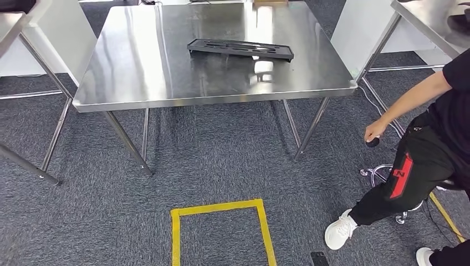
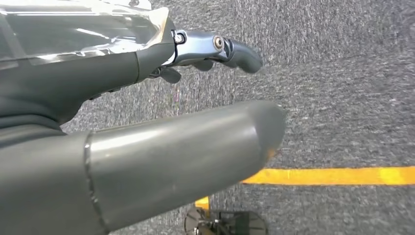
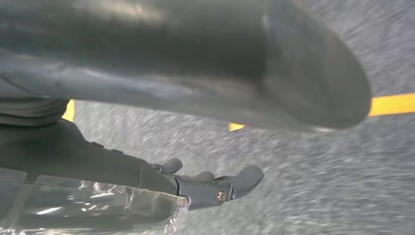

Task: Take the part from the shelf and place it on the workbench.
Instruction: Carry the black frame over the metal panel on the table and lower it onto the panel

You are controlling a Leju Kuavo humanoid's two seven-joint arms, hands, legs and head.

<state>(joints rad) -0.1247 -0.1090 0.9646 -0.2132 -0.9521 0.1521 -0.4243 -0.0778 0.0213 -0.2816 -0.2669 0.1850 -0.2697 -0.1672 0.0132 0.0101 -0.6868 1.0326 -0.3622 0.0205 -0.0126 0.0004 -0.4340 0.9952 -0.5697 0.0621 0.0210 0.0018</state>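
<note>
The flat black plastic part (image 1: 240, 49), long and slotted with raised ribs, lies on the stainless-steel workbench (image 1: 138, 72), toward its far edge and a little right of the middle. Its long side runs roughly along that far edge, slightly skewed, and its dark reflection shows in the polished top just in front of it. Nothing touches it.

The workbench stands on slanted metal legs over grey carpet (image 1: 221, 160). On the carpet in front of the near edge, yellow tape (image 1: 219, 209) marks a square outline. A small dark object (image 1: 319, 259) lies on the floor just right of that outline; what it is cannot be told.

The left hand (image 2: 161, 122) hangs over the carpet, well away from the workbench, its thick grey thumb extended and its darker fingers (image 2: 235, 51) lightly curved and apart from the thumb, holding nothing. A strip of the yellow tape runs beneath it.

The right hand (image 3: 195, 122) hangs likewise over the carpet, thumb out, fingers (image 3: 235, 183) loosely spread, with nothing in it.

At the right edge of the head view a person in black clothes and white shoes (image 1: 340, 231) sits on a wheeled stool beside a second metal table (image 1: 427, 22), 1 hand (image 1: 374, 132) down near a small dark object.
</note>
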